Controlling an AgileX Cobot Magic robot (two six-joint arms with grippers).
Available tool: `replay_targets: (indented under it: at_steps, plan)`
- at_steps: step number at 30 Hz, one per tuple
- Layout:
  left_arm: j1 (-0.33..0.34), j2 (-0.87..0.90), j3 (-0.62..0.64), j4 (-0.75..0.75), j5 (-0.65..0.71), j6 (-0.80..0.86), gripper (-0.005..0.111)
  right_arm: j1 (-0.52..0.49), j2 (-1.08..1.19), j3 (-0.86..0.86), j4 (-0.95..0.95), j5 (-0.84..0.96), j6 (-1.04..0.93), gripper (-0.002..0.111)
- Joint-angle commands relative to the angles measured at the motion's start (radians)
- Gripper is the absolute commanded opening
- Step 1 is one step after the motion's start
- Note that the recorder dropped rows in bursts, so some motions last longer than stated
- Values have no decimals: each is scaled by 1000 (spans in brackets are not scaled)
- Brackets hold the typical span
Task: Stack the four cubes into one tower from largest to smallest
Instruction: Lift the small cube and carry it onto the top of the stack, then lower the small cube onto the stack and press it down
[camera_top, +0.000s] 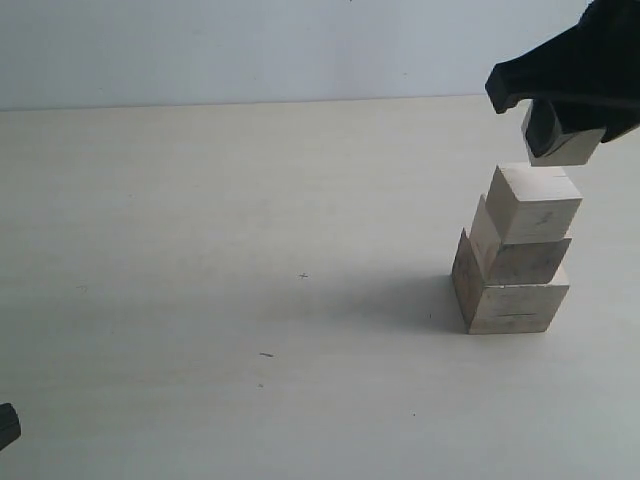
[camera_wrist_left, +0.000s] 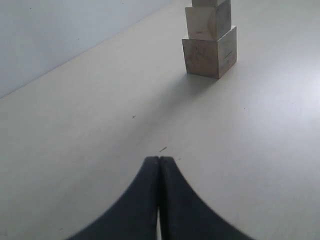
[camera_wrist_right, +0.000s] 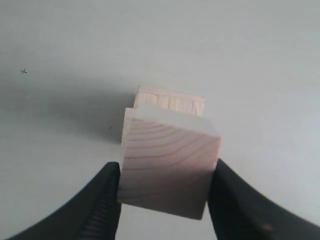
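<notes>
Nearest, the left fingers (camera_wrist_left: 145, 205) are sitting closed and empty. The right fingers (camera_wrist_right: 102, 210) are gripping the smallest cube (camera_top: 566, 150) just above the tower (camera_top: 515, 265) at right; releasing off-centre risks toppling it.

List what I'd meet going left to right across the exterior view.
left gripper, small cross mark, stack of three cubes. The cube in the right gripper overlaps the stack: left out.
</notes>
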Motion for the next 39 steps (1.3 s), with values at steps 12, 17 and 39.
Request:
replay_targets:
  at_steps: [12, 17, 39]
  plan:
    - [2, -7, 0, -3, -6, -4, 0, -10, -31, 31, 66, 2, -69, 15]
    - [2, -7, 0, -3, -6, -4, 0, -10, -31, 33, 62, -5, -88, 15]
    - [2, -7, 0, -3, -6, -4, 0, -10, -7, 33, 62, -25, -164, 15]
